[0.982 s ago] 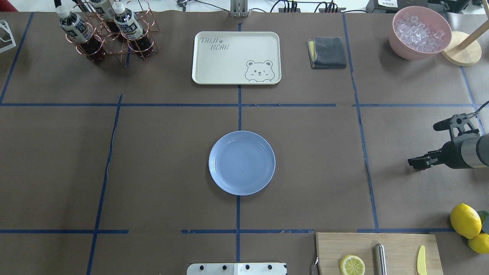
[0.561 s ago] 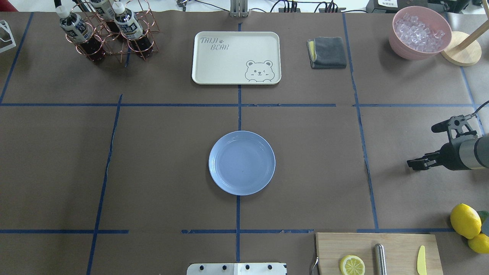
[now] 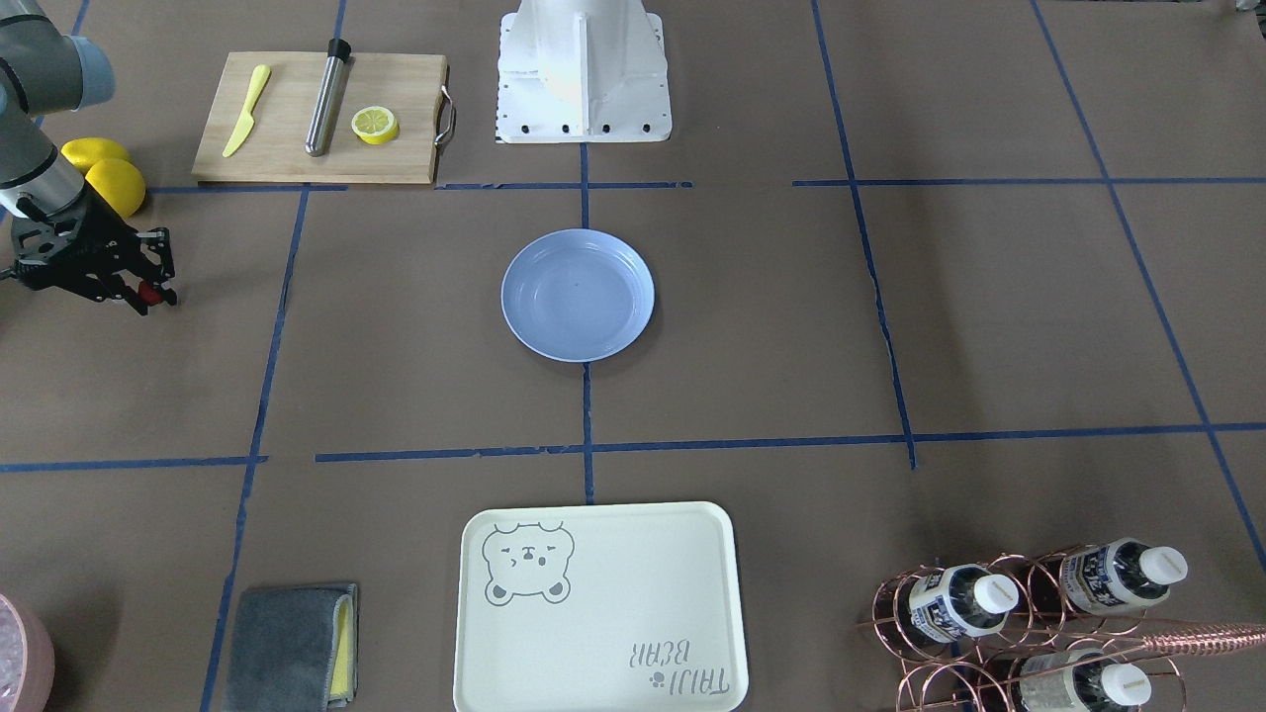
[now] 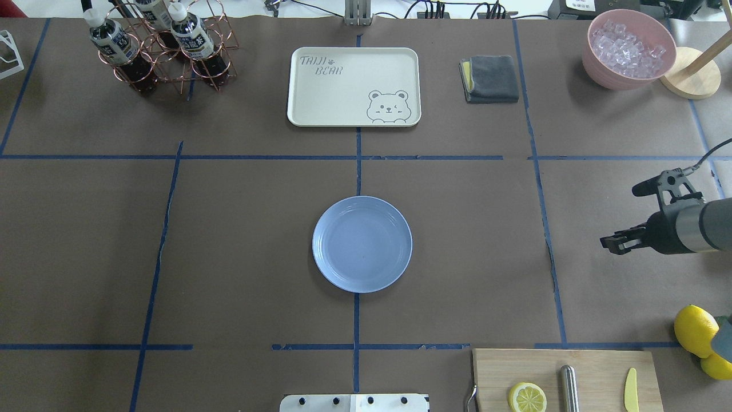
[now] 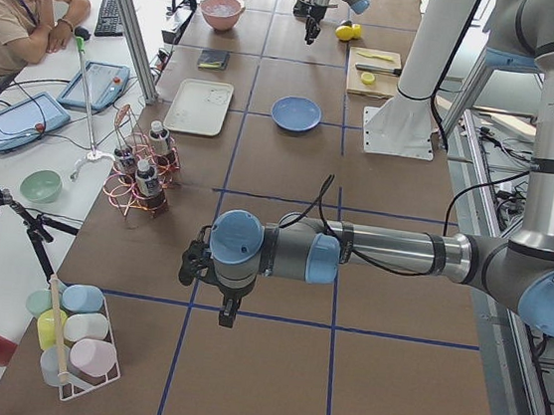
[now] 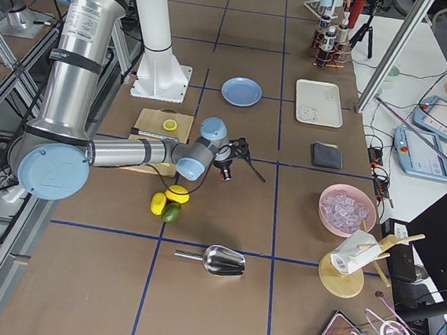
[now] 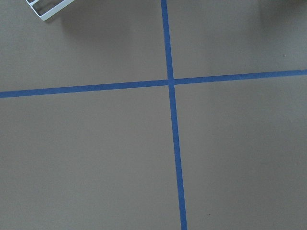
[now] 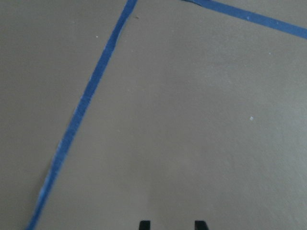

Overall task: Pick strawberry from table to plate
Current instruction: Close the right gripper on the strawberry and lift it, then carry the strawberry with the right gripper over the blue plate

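Observation:
A small red strawberry (image 3: pixel 148 293) sits between the fingers of my right gripper (image 3: pixel 156 285), which is shut on it a little above the brown-paper table (image 4: pixel 229 229). The berry also shows as a red spot (image 6: pixel 225 173) at the gripper tip in the exterior right view. From overhead the right gripper (image 4: pixel 609 242) is far to the right of the light blue plate (image 4: pixel 362 244), which lies empty at the table's centre. Only the two dark fingertips (image 8: pixel 144 224) show in the right wrist view. My left gripper (image 5: pixel 228 312) hangs over bare table; I cannot tell its state.
A cutting board (image 4: pixel 595 366) with a lemon half, a metal rod and a yellow knife lies at the front right, with lemons (image 4: pixel 696 331) beside it. At the back stand a cream bear tray (image 4: pixel 354 86), grey cloth (image 4: pixel 490 78), pink ice bowl (image 4: pixel 628 48) and bottle rack (image 4: pixel 166 46).
My right gripper has moved a short way left, towards the plate, and has closed on the strawberry. The plate and the other objects have not moved.

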Robot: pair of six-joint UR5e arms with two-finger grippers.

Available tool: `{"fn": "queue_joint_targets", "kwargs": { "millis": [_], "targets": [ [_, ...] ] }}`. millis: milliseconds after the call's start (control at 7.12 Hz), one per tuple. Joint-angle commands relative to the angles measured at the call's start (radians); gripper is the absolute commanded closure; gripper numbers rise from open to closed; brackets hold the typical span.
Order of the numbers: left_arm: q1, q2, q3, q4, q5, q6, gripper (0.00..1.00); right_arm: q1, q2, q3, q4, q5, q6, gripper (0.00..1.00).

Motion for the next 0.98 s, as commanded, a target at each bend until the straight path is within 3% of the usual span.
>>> {"fn": "queue_joint_targets", "kwargs": {
  "millis": [0, 140, 281, 561, 702, 842],
  "targets": [
    [0.001, 0.0, -0.001, 0.0, -0.001, 0.0, 0.0, -0.008, 0.319, 0.053, -0.385, -0.003, 0.07, 1.0],
    [0.001, -0.001, -0.009, 0.0, 0.001, 0.002, 0.0, -0.061, 0.5, 0.044, -0.561, -0.009, 0.151, 1.0],
    [0.001, -0.003, -0.011, 0.0, 0.001, 0.0, 0.0, -0.13, 0.656, 0.006, -0.686, -0.077, 0.234, 1.0],
    [0.001, -0.006, -0.011, 0.0, 0.001, 0.0, 0.0, -0.249, 0.898, -0.207, -0.701, -0.199, 0.395, 1.0],
    [0.001, -0.006, -0.011, 0.0, 0.001, 0.0, 0.0, -0.319, 0.959, -0.293, -0.7, -0.278, 0.452, 1.0],
    [0.001, -0.006, -0.009, 0.0, 0.001, 0.0, 0.0, -0.362, 0.962, -0.321, -0.7, -0.329, 0.464, 1.0]
  ]
}}
